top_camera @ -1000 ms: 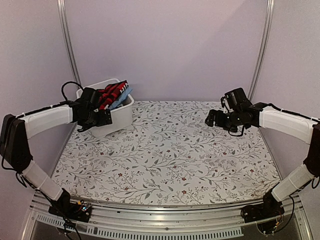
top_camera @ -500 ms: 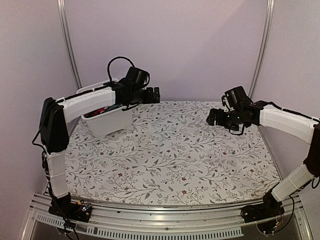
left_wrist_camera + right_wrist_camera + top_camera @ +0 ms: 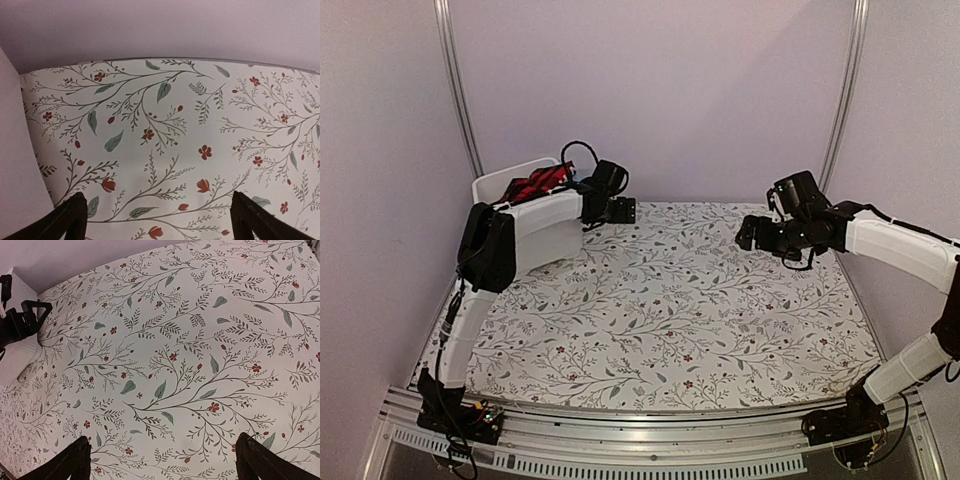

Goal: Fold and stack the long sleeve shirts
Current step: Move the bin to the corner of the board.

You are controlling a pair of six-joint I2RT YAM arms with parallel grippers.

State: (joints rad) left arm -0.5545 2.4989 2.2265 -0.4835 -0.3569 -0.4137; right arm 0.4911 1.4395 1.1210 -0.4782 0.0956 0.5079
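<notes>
At the near edge of the overhead view runs a slotted aluminium rail point(image 3: 640, 440) with both arm bases bolted to it. The foot of each base is cut off by the frame or lost in wiring. Beyond it lies the tabletop point(image 3: 660, 300), covered in a white sheet printed with grey twigs and small red flowers.

The right claw point(image 3: 747, 234) hangs over the far right part of the tabletop. In the right wrist view its two dark fingers point(image 3: 75, 460) stand wide apart with only the printed cloth between them, gripping nothing. Only the finger ends show, at the bottom corners.

The left claw point(image 3: 624, 210) is stretched out above the far left part of the tabletop, just to the right of the white plastic bin point(image 3: 495, 181). In the left wrist view its fingers point(image 3: 70, 220) are likewise spread wide and empty. A pale surface fills the left edge of that view, and it is too close to identify.

The red-and-black checked cloth shirt point(image 3: 535, 185) lies in the bin at the far left corner. Only a bunched strip shows above the rim. Its collar, its sleeves and any tag cannot be made out, nor can it be told whether more garments lie under it. The white link of the left arm hides only the upper part of the bin's front wall. A plain lilac wall point(image 3: 650, 90) rises behind.
</notes>
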